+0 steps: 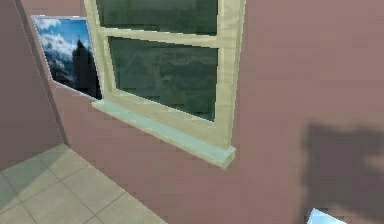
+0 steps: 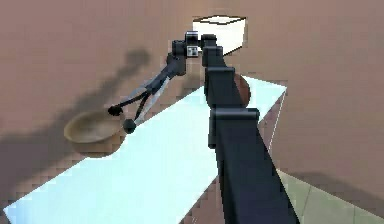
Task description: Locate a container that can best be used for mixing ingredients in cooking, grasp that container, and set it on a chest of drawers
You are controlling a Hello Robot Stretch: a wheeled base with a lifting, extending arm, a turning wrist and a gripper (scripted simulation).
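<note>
Two thin fingers of the gripper (image 2: 122,117) end at a brown bowl (image 2: 90,132) on a pale tabletop (image 2: 150,170); whether the gripper holds anything cannot be told.

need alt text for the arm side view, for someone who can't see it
A dark robot arm stretches over a pale tabletop, its gripper reaching toward a brown bowl that sits on the top. A white box is up beyond the far end, on a reddish-brown wall.
</note>
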